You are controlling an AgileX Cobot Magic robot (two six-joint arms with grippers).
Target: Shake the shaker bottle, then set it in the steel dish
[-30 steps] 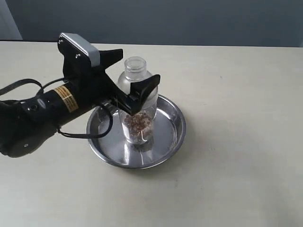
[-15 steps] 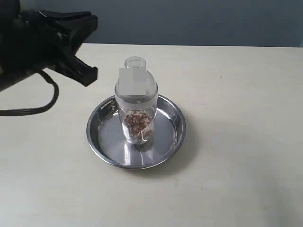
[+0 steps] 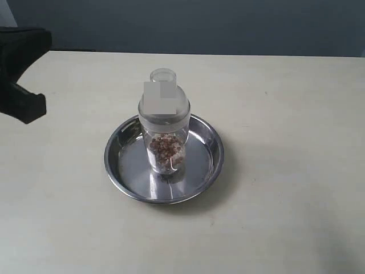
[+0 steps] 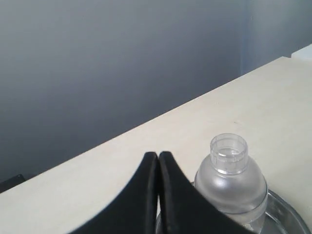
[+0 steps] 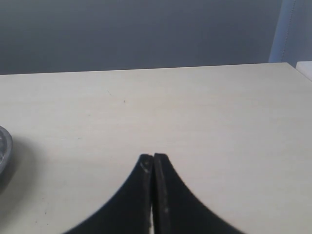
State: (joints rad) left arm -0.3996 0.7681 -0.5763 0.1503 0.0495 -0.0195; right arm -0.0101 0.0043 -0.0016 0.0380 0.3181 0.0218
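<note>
The shaker bottle [image 3: 164, 123] stands upright in the middle of the steel dish [image 3: 206, 158], brown pellets showing in its lower half; nothing touches it. The left wrist view shows its frosted dome and clear cap [image 4: 229, 173] with a sliver of the dish rim [image 4: 292, 217] behind. My left gripper [image 4: 159, 155] is shut with nothing between its fingers, pulled back well to the left of the dish; in the exterior view only a dark part of it [image 3: 21, 74] shows at the left edge. My right gripper [image 5: 153, 156] is shut and empty over bare table.
The dish rim [image 5: 4, 151] just enters the right wrist view at one edge. The pale table [image 3: 285, 200] stretches around the dish on all sides. A dark grey wall [image 3: 199, 25] runs behind the table's far edge.
My left gripper let go of the bottle, drew back to the left edge of the exterior view and closed. The bottle stays upright in the dish.
</note>
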